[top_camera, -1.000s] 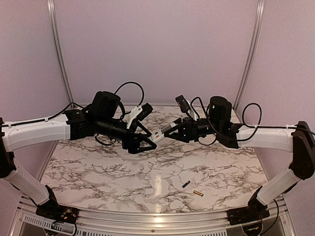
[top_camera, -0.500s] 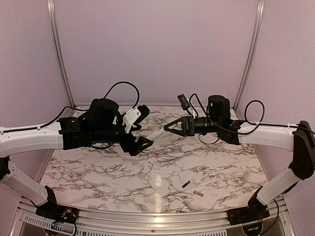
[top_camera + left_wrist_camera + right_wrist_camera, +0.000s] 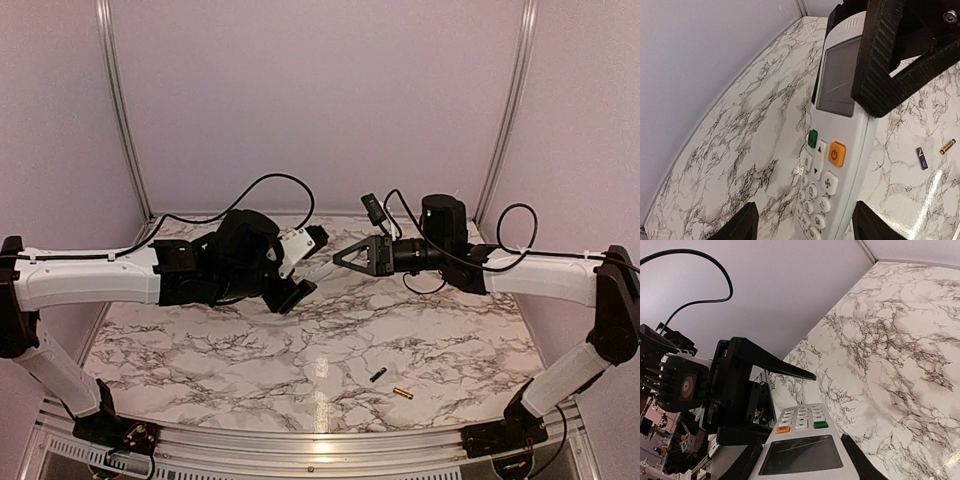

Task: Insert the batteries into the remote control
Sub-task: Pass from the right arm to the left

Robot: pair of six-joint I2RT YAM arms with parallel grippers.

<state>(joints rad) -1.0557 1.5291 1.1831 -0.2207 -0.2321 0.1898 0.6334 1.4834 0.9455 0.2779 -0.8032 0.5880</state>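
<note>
Your right hand [image 3: 802, 460] clamps the display end of the slim white plastic remote control [image 3: 832, 150] above the far marble-patterned counter [image 3: 200, 350], left hand [image 3: 805, 227] apart around its buttons: likely light, stiff, slick, so grip its long edges.

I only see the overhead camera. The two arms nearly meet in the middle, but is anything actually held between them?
Observer: Yes. The left wrist camera shows the right gripper clamped across the screen of a white remote.
Operator: Is the left gripper gripping it too?
Observer: No, it is open; its fingers straddle the button end, one clearly apart from it.
Operator: Can you see its buttons?
Observer: Yes, an orange button beside a green button, just below the screen.
</note>
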